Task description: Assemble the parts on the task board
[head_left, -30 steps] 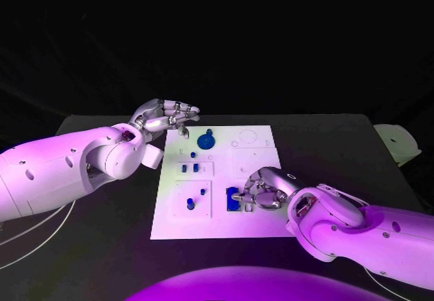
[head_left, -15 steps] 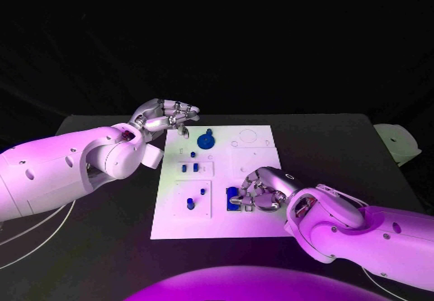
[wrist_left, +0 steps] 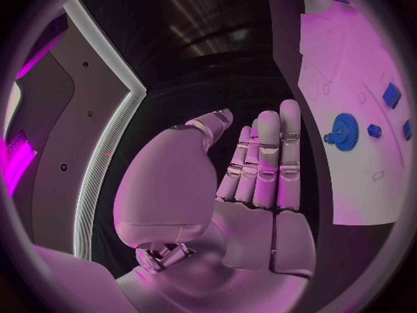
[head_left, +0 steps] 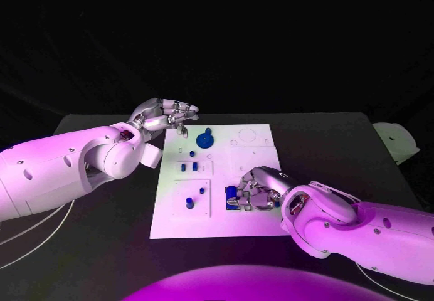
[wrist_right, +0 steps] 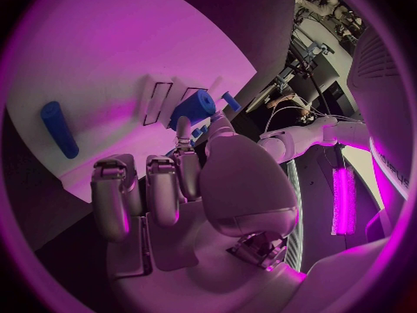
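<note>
**Right hand by blue part at board's near-right; left hand idle at far-left corner**

Task board (head_left: 258, 222) lies flat mid-table (head_left: 335, 141), white, w/ outlined recesses. Right hand (head_left: 256, 191) sits over the board's near-right section, fingers curled down near a blue block (head_left: 232, 198); it lies on the board just ahead of the fingertips, not held. Right wrist view: fingertips bent toward the board, a blue cylinder part (wrist_right: 193, 108) just ahead of them beside a rectangular outline, and a separate blue peg (wrist_right: 59, 129) lying further off on the white surface.

Left hand (head_left: 165, 116) hovers just off the board's far-left corner, above the table, fingers loosely curled, holding nothing. Left wrist view: fingers side by side, nearly straight, thumb apart – nothing between them.

Other parts on board: blue gear (head_left: 206, 139) near far-left, two small blue pegs (head_left: 189, 167) in the mid-left recess, two blue pegs (head_left: 190, 202) standing near-left.
</note>
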